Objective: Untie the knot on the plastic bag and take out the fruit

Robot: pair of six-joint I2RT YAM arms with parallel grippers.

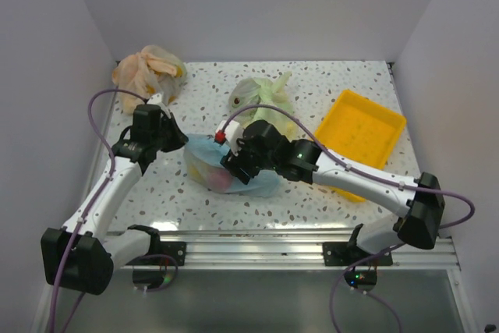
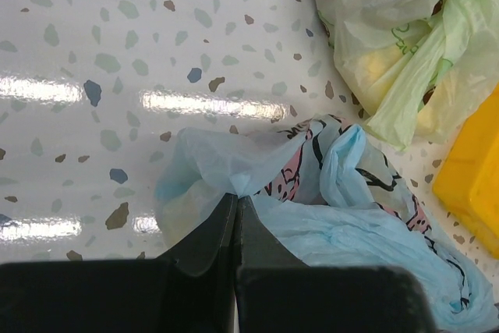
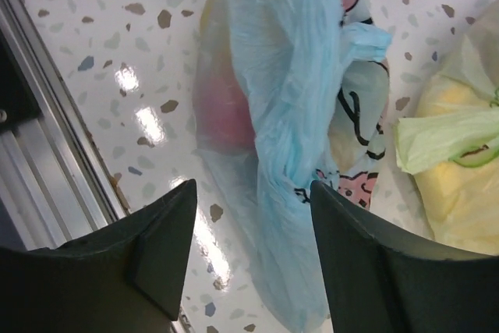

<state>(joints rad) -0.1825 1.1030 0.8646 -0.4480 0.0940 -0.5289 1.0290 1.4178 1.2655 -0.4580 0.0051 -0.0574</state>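
Observation:
The light blue plastic bag lies on the speckled table between both arms, its white-and-pink printed patch facing up. My left gripper is shut on a pinched fold at the bag's left edge. My right gripper hangs open just above the bag, a bunched, twisted strip of plastic lying between its fingers without touching them. I cannot tell whether that strip is the knot. A reddish fruit shows through the plastic; other fruit is only a pale yellow blur.
A pale green tied bag lies just behind the blue one, close to it. An orange bag sits at the back left. A yellow tray stands on the right. A metal rail runs along the near edge.

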